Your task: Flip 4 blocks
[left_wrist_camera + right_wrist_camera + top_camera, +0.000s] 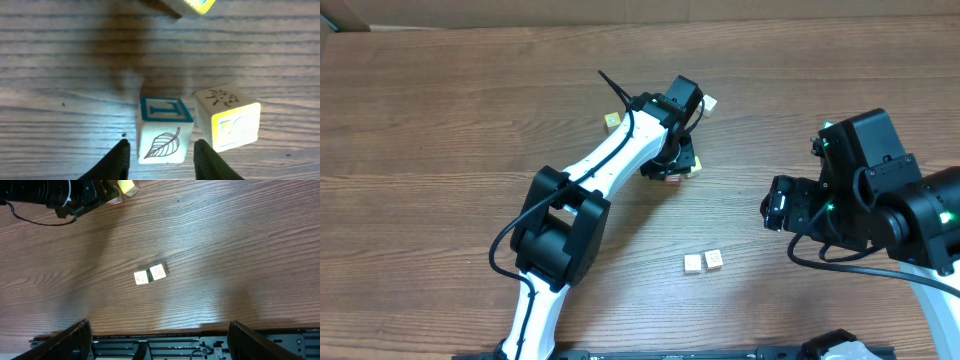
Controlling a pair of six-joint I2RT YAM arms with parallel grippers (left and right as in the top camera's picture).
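1. My left claw [160,149] is part open, with one finger on each side of the leaf block [165,131]. A sliver of table [60,75] shows between the block and the finger farther from its neighbour, so I judge it is not clamped yet.
2. The leaf block sits flat on the table between the fingertips, leaf face up and framed letter on a side.
3. A yellow-sided block [231,120] stands just outside the other finger, slightly skewed. I cannot tell whether it touches the leaf block.
4. I expect a light, rigid wooden cube that is not fragile. Its smooth printed faces may slip under the pads.
5. I would take it on two opposite flat sides, centred and about mid-height. A hold near an edge could let it twist out.
6. The finger beside the neighbour has little room and could nudge it.
7. My right claw [160,330] is wide open and holds nothing. A pair of blocks [150,275] lies ahead of it, close together.
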